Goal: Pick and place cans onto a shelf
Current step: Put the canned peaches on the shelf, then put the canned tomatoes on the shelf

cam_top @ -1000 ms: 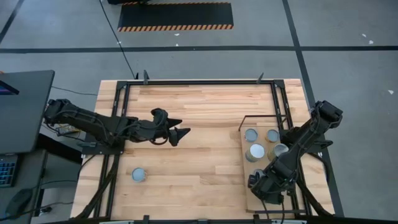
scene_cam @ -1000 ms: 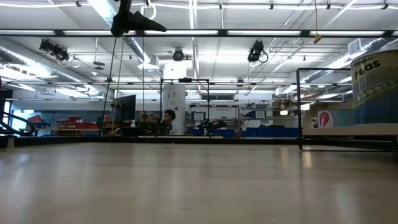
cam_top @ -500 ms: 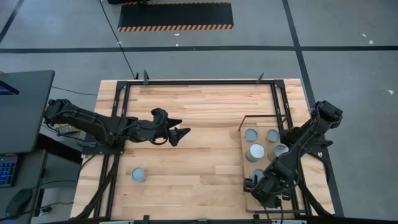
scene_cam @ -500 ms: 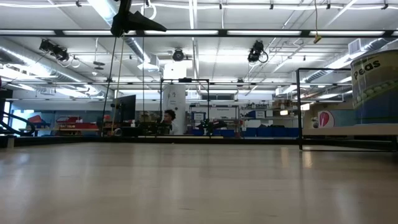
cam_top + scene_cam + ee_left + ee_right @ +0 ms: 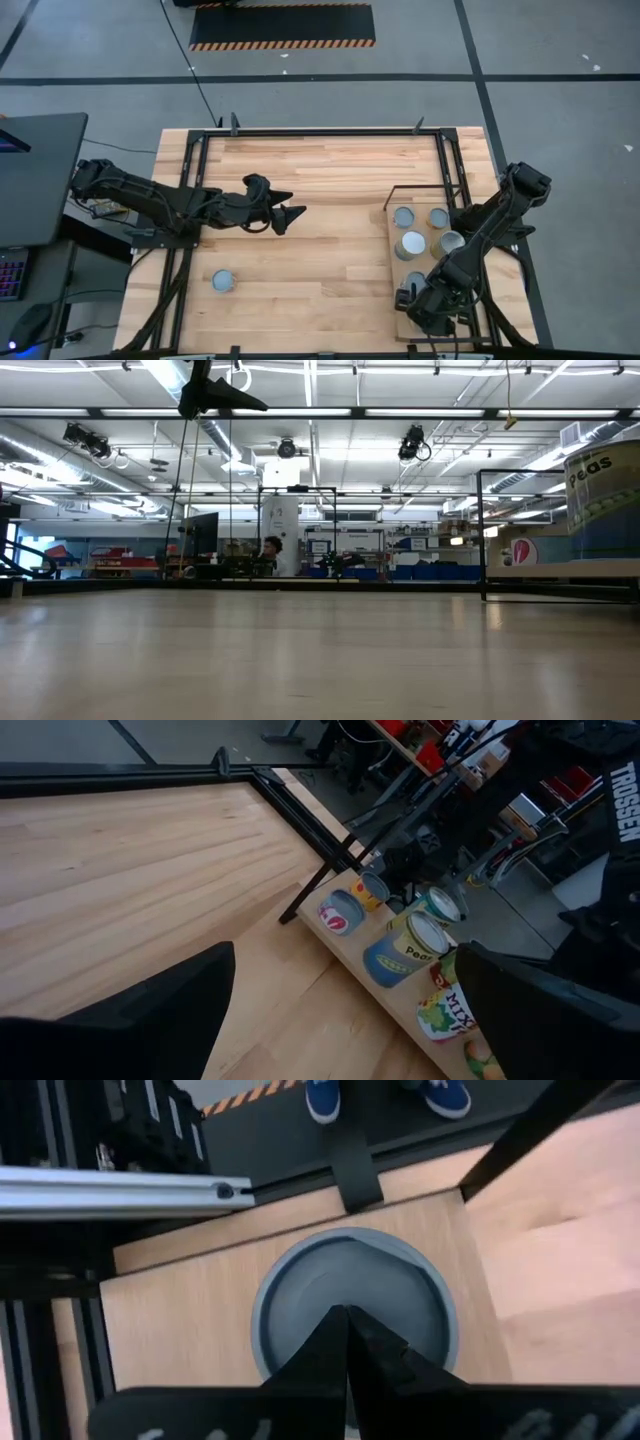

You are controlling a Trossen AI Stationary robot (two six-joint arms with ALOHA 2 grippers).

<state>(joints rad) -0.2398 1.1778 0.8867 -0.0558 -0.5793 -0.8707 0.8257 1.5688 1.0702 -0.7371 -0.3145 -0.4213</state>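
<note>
The right gripper point(image 5: 347, 1342) is positioned over the near end of the shelf point(image 5: 400, 325), at the right side of the table point(image 5: 330, 180). Its fingers point(image 5: 375, 1355) are fully closed against each other, tips meeting directly above the grey round top of 1 can point(image 5: 350, 1295) standing upright on the shelf board. The fingers hold nothing; whether the tips touch the can top cannot be determined.

The left gripper point(image 5: 287, 213) is stationed above the middle of the table, well apart from the shelf. Its fingers point(image 5: 150, 1010) are spread wide and hold nothing.

Can locations:
- 4 cans stand upright in a cluster at the far end of the shelf: 2 side by side at the far edge point(image 5: 404, 216) point(image 5: 439, 217), 1 larger can point(image 5: 410, 244) just in front of the first, and 1 point(image 5: 452, 241) beside the right arm.
- 1 can point(image 5: 223, 281) stands alone on the table near the left front, well apart from the shelf.
- In the left wrist view, the shelf cans show coloured labels, including 1 blue-and-yellow can point(image 5: 400, 950).

The shelf is bordered by a thin black frame point(image 5: 415, 187).
</note>
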